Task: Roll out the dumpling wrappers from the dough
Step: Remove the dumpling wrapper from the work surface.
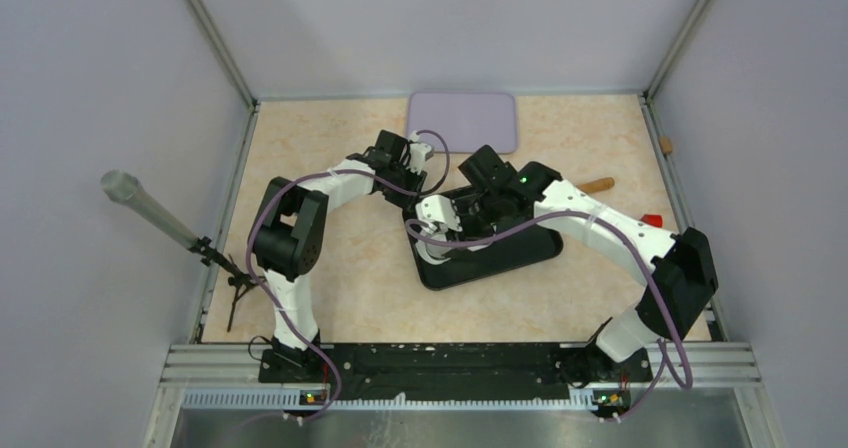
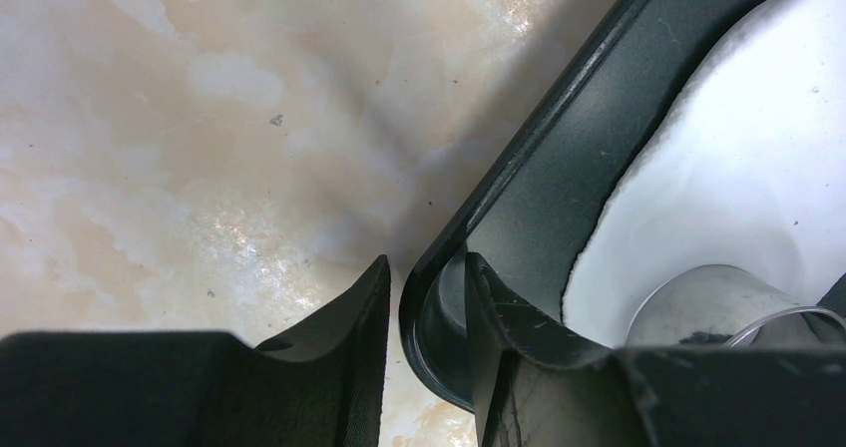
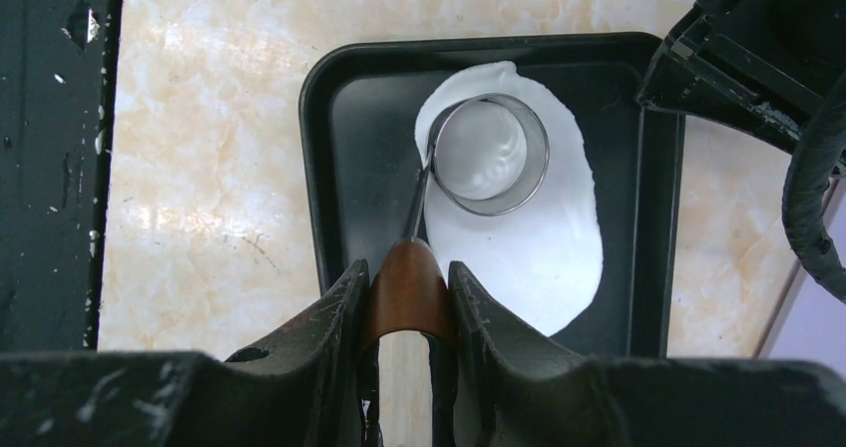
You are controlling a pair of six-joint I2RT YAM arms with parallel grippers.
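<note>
The dough [image 3: 539, 247] lies flat in the black tray [image 3: 339, 168], a white oval with its long axis running away from your right gripper [image 3: 407, 269], which pinches the ring cutter [image 3: 489, 208] by its handle. The arms hide the dough from above, and only the left wrist view shows your left gripper [image 2: 427, 259] straddling the tray's corner rim, not yet clamped. The table [image 1: 340, 268] is beige and marbled, and the walls [image 1: 100, 68] are grey.

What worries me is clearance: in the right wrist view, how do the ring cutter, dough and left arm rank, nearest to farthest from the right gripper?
1. Ring cutter: wooden handle clamped by the right gripper.
2. Dough: just ahead, under the ring.
3. Left arm: far upper right.
</note>
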